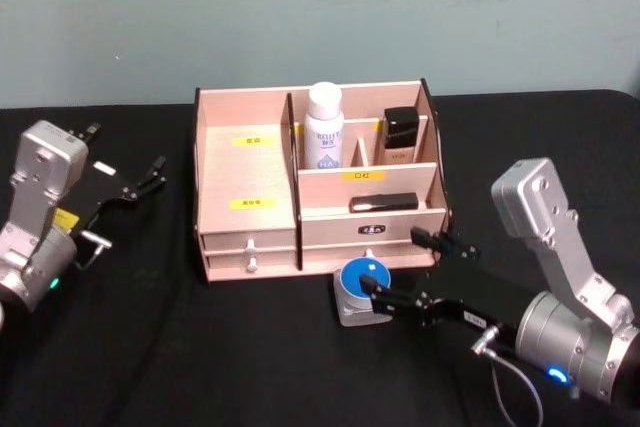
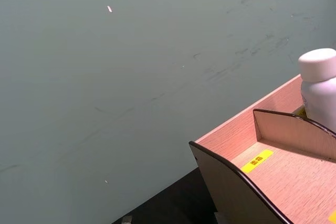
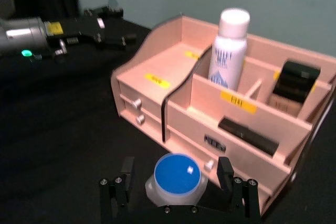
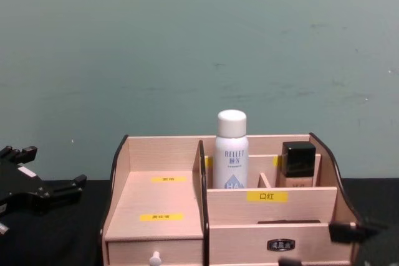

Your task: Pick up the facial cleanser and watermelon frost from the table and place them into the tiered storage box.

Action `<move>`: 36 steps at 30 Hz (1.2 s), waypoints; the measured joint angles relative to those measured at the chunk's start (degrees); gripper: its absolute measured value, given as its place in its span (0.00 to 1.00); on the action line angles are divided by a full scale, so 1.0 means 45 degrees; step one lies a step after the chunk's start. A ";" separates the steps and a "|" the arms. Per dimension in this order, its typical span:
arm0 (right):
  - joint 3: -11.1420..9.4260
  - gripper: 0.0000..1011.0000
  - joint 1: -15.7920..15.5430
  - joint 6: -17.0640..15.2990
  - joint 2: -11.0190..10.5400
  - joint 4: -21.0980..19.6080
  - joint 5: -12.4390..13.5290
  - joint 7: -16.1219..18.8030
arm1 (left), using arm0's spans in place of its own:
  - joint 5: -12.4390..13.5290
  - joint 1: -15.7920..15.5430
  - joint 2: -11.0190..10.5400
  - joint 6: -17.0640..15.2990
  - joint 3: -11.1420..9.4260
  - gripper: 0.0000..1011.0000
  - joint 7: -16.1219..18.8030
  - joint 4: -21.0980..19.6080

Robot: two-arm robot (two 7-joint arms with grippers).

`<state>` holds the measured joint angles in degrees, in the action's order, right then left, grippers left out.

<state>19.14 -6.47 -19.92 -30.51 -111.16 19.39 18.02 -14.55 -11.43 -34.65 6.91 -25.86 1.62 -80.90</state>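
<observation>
The right claw [image 3: 176, 171] is reaching open toward the blue-lidded jar [image 1: 358, 279], probably the watermelon frost, sitting on the bench [image 1: 200, 347] just before the tiered storage box [image 1: 250, 237]. The left claw [image 1: 125, 154] is idling open, empty, far left.

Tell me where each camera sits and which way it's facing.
Head: high up, looking down at the tiered storage box; left gripper beside it, right gripper before it.
Chest: low, facing the box's front and the wall; left gripper at its left edge.
Left wrist: beside the box's corner, facing the wall.
Right wrist: behind the right gripper, facing the blue-lidded jar.
Shared: all four show the white bottle.
</observation>
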 joint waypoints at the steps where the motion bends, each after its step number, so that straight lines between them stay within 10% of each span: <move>1: 0.0002 0.99 -0.0035 -0.0061 0.0014 0.0032 0.0009 -0.0024 | 0.0000 0.0000 0.0000 0.0000 0.0000 1.00 0.0000 0.0000; 36: 0.0814 0.99 0.1005 -0.1184 0.1122 0.1838 -0.0521 -0.0164 | 0.0000 0.0000 0.0000 0.0000 0.0000 1.00 0.0000 0.0000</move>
<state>22.80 -1.95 -25.25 -25.46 -102.89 17.04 17.28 -14.55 -11.43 -34.65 6.91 -25.86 1.62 -80.90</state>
